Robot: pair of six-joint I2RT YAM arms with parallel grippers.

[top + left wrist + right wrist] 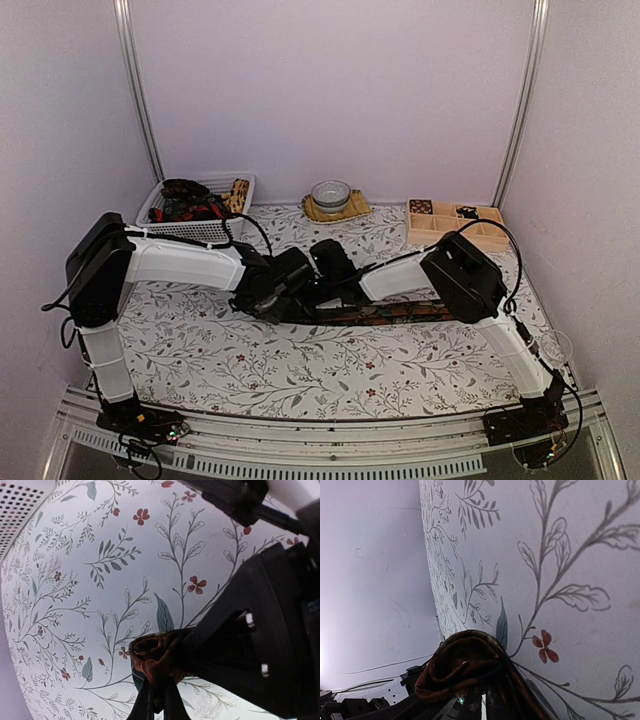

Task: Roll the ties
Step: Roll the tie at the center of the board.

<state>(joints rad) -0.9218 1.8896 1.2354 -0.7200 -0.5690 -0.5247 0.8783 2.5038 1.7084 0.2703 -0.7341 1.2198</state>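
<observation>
Floral tablecloth (200,350), dead centre: left gripper (156,697) pinched tight on the bunched end of the tie (400,312), right gripper (481,702) clamped on that same bundle, its length running flat toward three o'clock. Spare ties (190,203) fill the basket (200,232) at eleven o'clock.

A table (300,370) with a floral cloth carries a bowl (330,193) on a yellow mat (352,210). Left of the bowl sits a white basket (190,232) (mesh-walled), and right of it a wooden box (440,235). In front of it lies a dark tie (400,313).
</observation>
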